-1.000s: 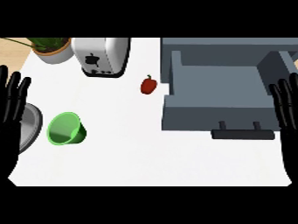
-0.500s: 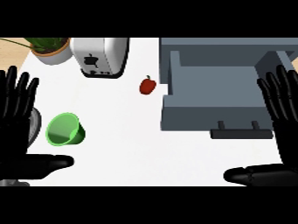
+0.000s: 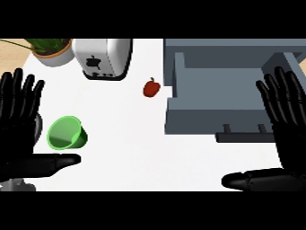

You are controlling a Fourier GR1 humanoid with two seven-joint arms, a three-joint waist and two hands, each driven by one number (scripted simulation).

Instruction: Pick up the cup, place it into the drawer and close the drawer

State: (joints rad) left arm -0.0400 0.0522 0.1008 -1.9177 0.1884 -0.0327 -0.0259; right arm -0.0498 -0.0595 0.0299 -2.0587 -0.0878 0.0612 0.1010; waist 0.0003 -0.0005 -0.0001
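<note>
Left hand: fingers straight, thumb out to the side, holding nothing. Right hand: same pose at the right edge, also holding nothing, its fingers overlapping the drawer's right side.

Green cup stands upright on the white tabletop, just beside the left hand and above its thumb; only its green inner wall shows in its mouth.

Grey drawer stands pulled open, its grey floor in view.

A red pepper lies between the toaster and the drawer. The toaster's dark front markings are unreadable. A potted plant stands at the far left.
</note>
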